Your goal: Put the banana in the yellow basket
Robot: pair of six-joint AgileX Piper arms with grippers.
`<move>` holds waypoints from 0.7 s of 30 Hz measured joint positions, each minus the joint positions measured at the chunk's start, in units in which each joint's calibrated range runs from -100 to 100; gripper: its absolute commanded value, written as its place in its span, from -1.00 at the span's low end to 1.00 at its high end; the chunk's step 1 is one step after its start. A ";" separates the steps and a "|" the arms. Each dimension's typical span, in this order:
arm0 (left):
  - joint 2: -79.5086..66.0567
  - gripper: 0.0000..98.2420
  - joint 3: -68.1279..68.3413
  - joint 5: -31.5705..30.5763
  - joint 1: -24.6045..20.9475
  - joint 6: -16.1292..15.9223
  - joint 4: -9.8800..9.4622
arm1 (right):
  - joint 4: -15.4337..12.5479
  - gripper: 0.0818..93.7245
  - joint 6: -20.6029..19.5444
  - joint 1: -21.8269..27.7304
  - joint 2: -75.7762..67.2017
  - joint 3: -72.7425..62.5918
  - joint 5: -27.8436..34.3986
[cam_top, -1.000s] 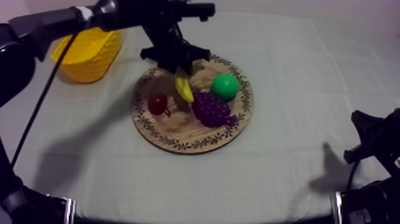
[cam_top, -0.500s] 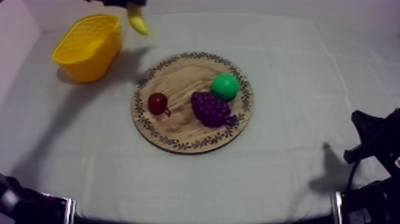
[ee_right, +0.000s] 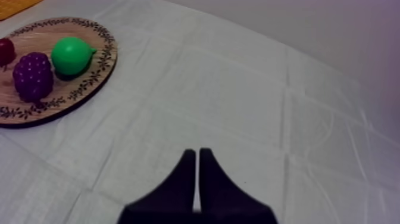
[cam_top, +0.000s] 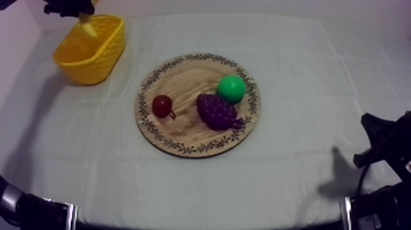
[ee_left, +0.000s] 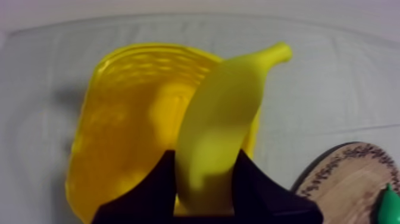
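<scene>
The yellow banana (ee_left: 225,122) hangs upright in my left gripper (ee_left: 205,159), whose black fingers (ee_left: 156,189) are shut on its lower part. It is above the yellow basket (ee_left: 122,125), near the basket's right rim. In the top view my left gripper (cam_top: 74,10) holds the banana (cam_top: 87,26) over the far end of the basket (cam_top: 92,52) at the table's back left. The wooden board (cam_top: 183,131) lies mid-table. My right gripper (ee_right: 197,156) is shut on nothing, low over the cloth at the right (cam_top: 374,134).
On the board lie a small red fruit (cam_top: 162,106), a bunch of grapes (cam_top: 216,111) and a green pear (cam_top: 231,89). The right wrist view shows the board (ee_right: 89,83) with the pear (ee_right: 71,55) and grapes (ee_right: 33,76) beyond bare cloth.
My left arm lifted the banana off the board and carried it left and back, until it came over the basket. The right arm has not moved.
</scene>
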 measured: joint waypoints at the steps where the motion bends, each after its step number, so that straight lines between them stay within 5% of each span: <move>1: 0.85 -0.51 -0.08 -0.42 -0.37 -0.17 -0.06 | 0.00 -1.00 0.00 0.00 0.00 0.00 0.00; 21: 15.37 -0.52 -4.70 -4.29 -1.83 -1.57 0.49 | 0.00 -1.00 0.00 0.00 0.00 0.00 0.00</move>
